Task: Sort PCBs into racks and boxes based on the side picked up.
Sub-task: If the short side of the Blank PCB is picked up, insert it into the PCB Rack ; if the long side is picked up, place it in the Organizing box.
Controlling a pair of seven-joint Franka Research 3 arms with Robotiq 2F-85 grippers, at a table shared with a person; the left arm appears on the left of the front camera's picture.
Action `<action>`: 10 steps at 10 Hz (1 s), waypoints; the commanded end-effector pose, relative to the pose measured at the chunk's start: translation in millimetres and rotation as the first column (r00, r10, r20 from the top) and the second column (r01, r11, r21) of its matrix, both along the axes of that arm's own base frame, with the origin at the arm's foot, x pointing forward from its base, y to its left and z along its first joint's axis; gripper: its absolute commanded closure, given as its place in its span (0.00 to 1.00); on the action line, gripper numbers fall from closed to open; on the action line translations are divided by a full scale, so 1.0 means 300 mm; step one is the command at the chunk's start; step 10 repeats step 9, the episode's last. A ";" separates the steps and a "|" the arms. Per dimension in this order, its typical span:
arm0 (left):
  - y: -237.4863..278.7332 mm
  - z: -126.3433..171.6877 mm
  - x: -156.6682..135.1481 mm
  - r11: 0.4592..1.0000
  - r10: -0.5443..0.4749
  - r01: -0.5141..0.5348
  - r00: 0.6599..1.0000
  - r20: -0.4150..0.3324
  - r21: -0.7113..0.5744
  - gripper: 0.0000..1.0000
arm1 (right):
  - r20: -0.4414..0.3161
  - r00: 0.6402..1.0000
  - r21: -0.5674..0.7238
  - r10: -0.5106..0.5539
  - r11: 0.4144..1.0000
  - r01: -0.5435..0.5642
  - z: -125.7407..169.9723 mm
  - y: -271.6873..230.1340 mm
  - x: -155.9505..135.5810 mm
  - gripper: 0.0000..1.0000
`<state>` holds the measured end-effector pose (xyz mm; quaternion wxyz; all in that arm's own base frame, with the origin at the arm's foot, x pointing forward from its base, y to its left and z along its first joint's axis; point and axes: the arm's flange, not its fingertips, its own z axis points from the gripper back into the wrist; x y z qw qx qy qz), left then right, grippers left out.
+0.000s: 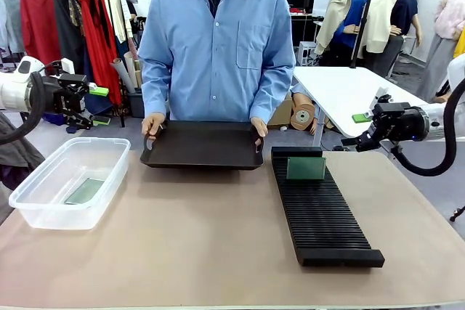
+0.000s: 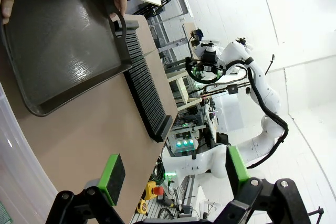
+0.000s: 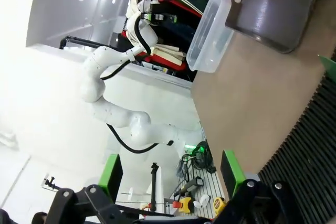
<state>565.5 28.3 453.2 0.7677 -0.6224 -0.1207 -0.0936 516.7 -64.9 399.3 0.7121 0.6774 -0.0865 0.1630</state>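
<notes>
Closest to the robot on the desk (image 1: 218, 252): black rack (image 1: 323, 212), one PCB (image 1: 306, 168) standing upright in a slot at its far end. Left of the rack, clear box (image 1: 67, 181) with another PCB (image 1: 85, 191) lying flat inside. Left of the rack's far end, black tray (image 1: 203, 144) gripped by a person's hands (image 1: 152, 125). Both off the desk's sides, jaws spread wide, holding nothing: left pincer (image 2: 173, 174), right pincer (image 3: 170, 171).

The clear, translucent plastic rectangular tub (image 1: 69, 179) looks smooth and faintly glossy. The shallow black tray (image 1: 203, 147) has a smooth, sheeny face. The long black ribbed rack (image 1: 323, 212) looks matt. The tan worktop (image 1: 218, 245) appears matt, cloth-like.
</notes>
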 end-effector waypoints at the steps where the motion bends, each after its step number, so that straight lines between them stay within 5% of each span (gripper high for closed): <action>1: 0.002 0.008 -0.003 1.000 0.003 -0.003 1.000 0.004 0.001 0.00 | 0.003 0.999 0.049 -0.041 0.998 0.041 0.035 0.003 -0.023 0.00; 10: 0.002 0.008 -0.003 1.000 0.003 -0.003 1.000 0.004 0.001 0.00 | 0.006 1.000 0.019 -0.015 1.000 0.015 0.008 -0.002 0.003 0.00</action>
